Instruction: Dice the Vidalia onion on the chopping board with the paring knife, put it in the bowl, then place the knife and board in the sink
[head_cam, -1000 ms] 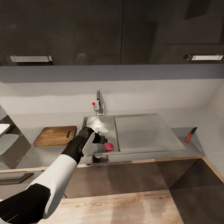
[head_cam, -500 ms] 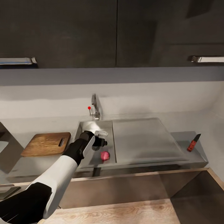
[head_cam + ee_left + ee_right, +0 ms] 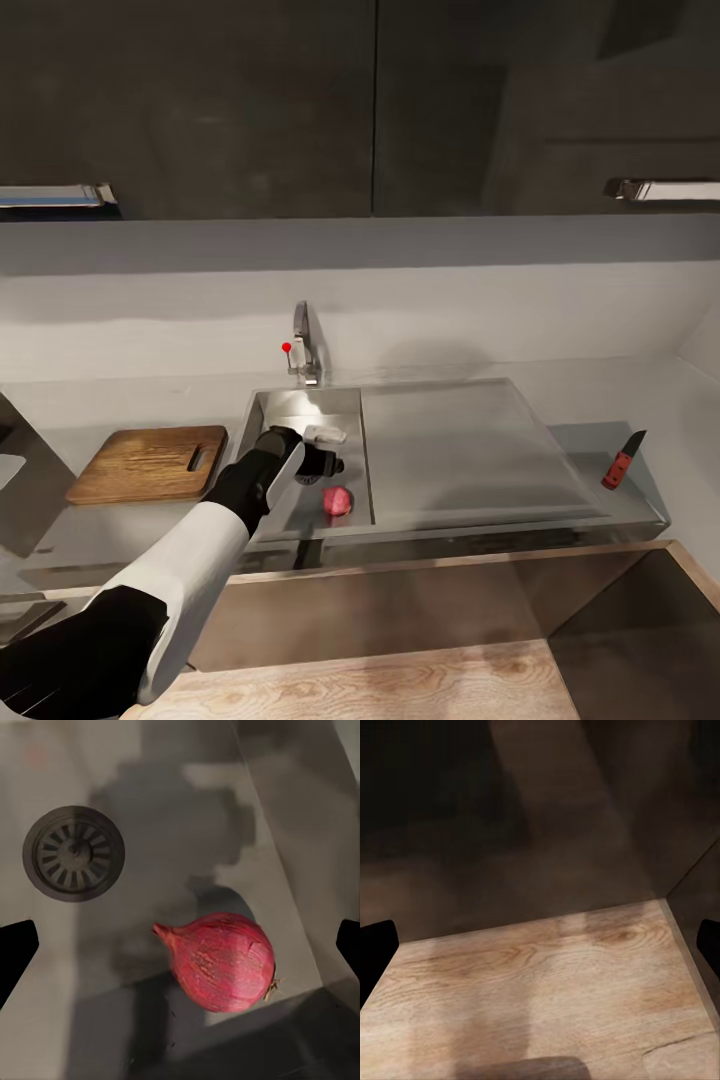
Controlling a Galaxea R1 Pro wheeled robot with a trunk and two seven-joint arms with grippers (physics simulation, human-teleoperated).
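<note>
The Vidalia onion (image 3: 337, 501) (image 3: 221, 960), pinkish-red with a pointed tip, lies in the sink (image 3: 285, 415) basin's front right corner, near the round drain (image 3: 73, 853). My left gripper (image 3: 324, 466) (image 3: 180, 949) hangs open just above it, one dark fingertip on each side and apart from it. The chopping board (image 3: 150, 462) rests on the countertop (image 3: 120, 520) left of the sink. At the far right lies the paring knife (image 3: 620, 462) with its red handle. My right gripper (image 3: 540, 949) is open over the wooden floor. The bowl is out of view.
The faucet (image 3: 303, 350) with its red knob stands behind the basin. The flat drainboard (image 3: 460, 450) spreads to the basin's right. Dark upper cabinets (image 3: 370, 100) hang overhead. Dark cabinet fronts (image 3: 510, 810) rise beyond the right gripper.
The head camera shifted a second ago, sliding the scene in the picture. My left gripper has stayed open over the onion, edging only slightly since half a second ago.
</note>
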